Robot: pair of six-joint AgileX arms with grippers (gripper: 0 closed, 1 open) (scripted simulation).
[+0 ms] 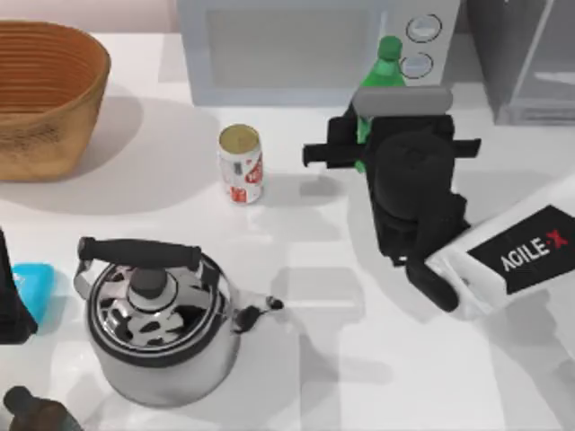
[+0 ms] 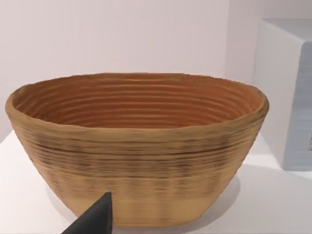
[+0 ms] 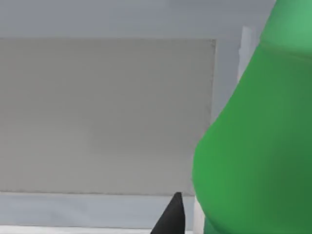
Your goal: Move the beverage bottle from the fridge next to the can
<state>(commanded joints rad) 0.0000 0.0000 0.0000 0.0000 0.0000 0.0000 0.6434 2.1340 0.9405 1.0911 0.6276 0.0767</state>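
The green beverage bottle (image 1: 381, 74) stands out over the table in front of the microwave, its cap toward the back. My right gripper (image 1: 362, 144) is shut on its lower body; in the right wrist view the bottle (image 3: 258, 146) looms close beside one dark fingertip (image 3: 170, 217). The white and red can (image 1: 241, 164) stands upright on the table, well to the left of the bottle, apart from it. The grey fridge (image 1: 530, 63) sits at the back right corner. My left arm (image 1: 9, 296) is parked at the table's left edge.
A light grey microwave (image 1: 305, 45) lines the back, directly behind the bottle. A woven basket (image 1: 45, 99) sits at the back left, a steel kettle (image 1: 157, 323) at the front left. A dark brown bottle (image 1: 31, 411) and a blue object (image 1: 36, 287) lie near the left arm.
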